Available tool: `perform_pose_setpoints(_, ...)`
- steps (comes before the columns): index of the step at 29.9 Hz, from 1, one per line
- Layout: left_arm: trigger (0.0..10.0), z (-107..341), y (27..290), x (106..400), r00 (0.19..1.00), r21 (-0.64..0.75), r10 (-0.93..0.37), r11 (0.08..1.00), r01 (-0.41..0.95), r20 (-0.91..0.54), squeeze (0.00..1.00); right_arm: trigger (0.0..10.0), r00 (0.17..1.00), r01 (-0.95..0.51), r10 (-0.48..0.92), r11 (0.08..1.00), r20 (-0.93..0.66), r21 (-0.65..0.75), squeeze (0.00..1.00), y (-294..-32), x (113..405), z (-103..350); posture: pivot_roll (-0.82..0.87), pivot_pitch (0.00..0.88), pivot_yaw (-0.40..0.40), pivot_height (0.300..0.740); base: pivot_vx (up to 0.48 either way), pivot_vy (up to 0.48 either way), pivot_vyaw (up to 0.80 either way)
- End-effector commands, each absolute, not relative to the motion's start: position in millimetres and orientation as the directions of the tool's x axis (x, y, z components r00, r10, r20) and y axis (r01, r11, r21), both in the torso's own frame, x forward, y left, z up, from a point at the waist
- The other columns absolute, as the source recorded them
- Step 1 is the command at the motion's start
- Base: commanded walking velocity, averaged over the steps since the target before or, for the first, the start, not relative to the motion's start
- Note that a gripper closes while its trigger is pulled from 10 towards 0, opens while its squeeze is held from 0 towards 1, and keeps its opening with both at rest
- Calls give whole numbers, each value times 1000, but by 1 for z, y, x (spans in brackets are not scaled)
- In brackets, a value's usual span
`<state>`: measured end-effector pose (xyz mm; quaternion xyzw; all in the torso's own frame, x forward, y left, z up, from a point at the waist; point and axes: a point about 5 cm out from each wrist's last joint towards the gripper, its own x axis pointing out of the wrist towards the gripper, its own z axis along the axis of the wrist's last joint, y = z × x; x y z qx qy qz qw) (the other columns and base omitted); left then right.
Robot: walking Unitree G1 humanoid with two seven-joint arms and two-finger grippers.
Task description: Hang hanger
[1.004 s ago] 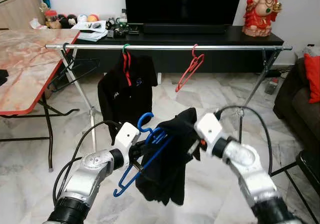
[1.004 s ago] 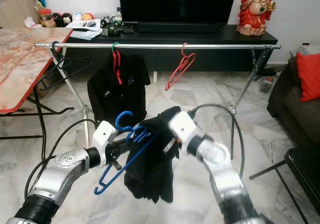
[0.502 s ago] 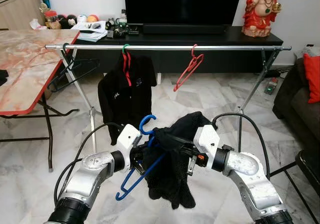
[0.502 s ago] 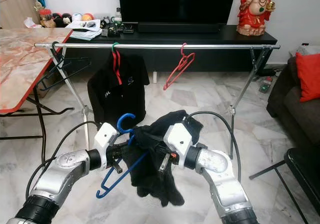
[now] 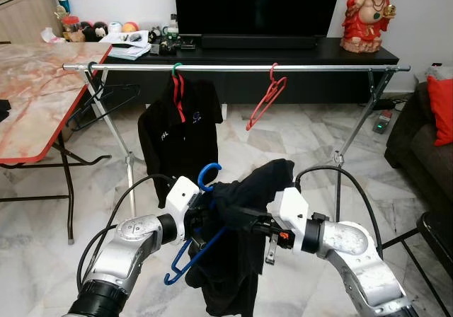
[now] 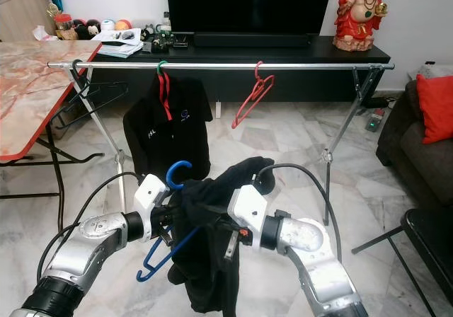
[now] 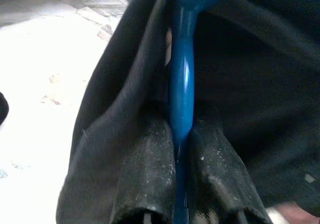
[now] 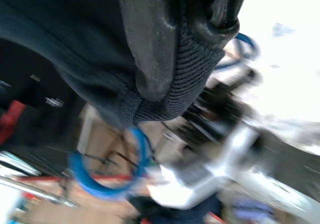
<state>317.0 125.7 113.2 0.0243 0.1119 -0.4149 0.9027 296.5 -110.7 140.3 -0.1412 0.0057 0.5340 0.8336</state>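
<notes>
A long silver rail (image 5: 233, 68) runs across the room on crossed metal legs. A black shirt (image 5: 179, 129) hangs from it on a green and red hanger. A red hanger (image 5: 266, 103) hangs beside it with nothing on it, and a black hanger (image 5: 99, 101) hangs near the rail's left end. A pink table (image 5: 39, 94) stands on the left. A dark TV stand (image 5: 283, 48) is behind the rail.

Both silver arms are bent and reach in toward the middle, low in front of the rail. Between them hangs a dark cloth (image 5: 237, 253), draped over a blue hanger (image 5: 198, 232).

The left arm comes up from the lower left. The left pincer (image 7: 181, 184) is closed tight on the blue hanger's bar, with one black finger (image 7: 145, 179) on each side of it. The hook of the blue hanger points up, well below the rail.

The right arm bends in from the lower right, with its white wrist turned toward the left arm. The right pincer (image 8: 185, 44) pinches the ribbed edge of the dark cloth between its fingers.
</notes>
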Motion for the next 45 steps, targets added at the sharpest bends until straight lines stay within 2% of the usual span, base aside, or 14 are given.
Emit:
perform_pose_setpoints(1,10000,120,125,318,629,-47,-753,647,761,-195,0,10000,475,-866,866,429,-155,-256,0,-115,302,142,5,30,-12,740,0,0,0)
perform_pose_setpoints(8,10000,120,125,318,625,-49,-756,644,763,-194,0,10000,461,-875,876,421,-145,-239,0,-113,300,145,3,29,-11,740,0,0,0)
perform_pose_setpoints(9,10000,120,125,318,625,-49,-756,644,764,-194,0,10000,466,-873,873,425,-145,-240,325,-113,300,144,3,29,-11,740,0,0,0)
perform_pose_setpoints(10,10000,120,124,317,625,-48,-756,644,764,-195,0,10000,468,-871,872,427,-146,-242,325,-113,301,144,3,29,-11,740,0,0,0)
perform_pose_setpoints(11,10000,120,124,317,624,-49,-756,643,764,-195,0,10000,469,-871,871,429,-146,-241,804,-113,301,144,3,28,-12,740,0,0,0)
perform_pose_setpoints(13,10000,120,125,318,626,-50,-755,645,763,-195,0,10000,470,-871,870,429,-149,-241,933,-113,302,143,2,27,-11,740,0,0,0)
perform_pose_setpoints(24,10000,119,127,318,633,-46,-748,653,756,-198,0,10000,487,-869,830,430,-271,-245,953,-130,293,125,-2,26,-15,740,0,0,0)
perform_pose_setpoints(25,10000,119,127,318,634,-47,-748,653,756,-198,0,10000,489,-868,828,433,-274,-242,996,-131,292,124,-2,26,-15,740,0,0,0)
perform_pose_setpoints(35,10000,118,126,319,634,-48,-748,653,756,-198,0,10000,505,-861,813,448,-290,-242,1000,-133,289,119,-2,27,-15,740,0,0,0)
perform_pose_setpoints(38,10000,118,126,319,634,-48,-747,654,755,-198,0,10000,533,-843,797,470,-285,-262,1000,-133,292,119,-1,27,-15,740,0,0,0)
perform_pose_setpoints(41,10000,118,126,318,634,-47,-747,654,755,-201,0,10000,624,-775,748,555,-225,-303,1000,-135,303,127,-2,28,-15,740,0,0,0)
perform_pose_setpoints(45,10000,115,128,318,635,-36,-741,656,754,-218,0,10000,668,-730,729,606,-146,-316,1000,-137,309,141,-2,29,-16,740,0,0,0)
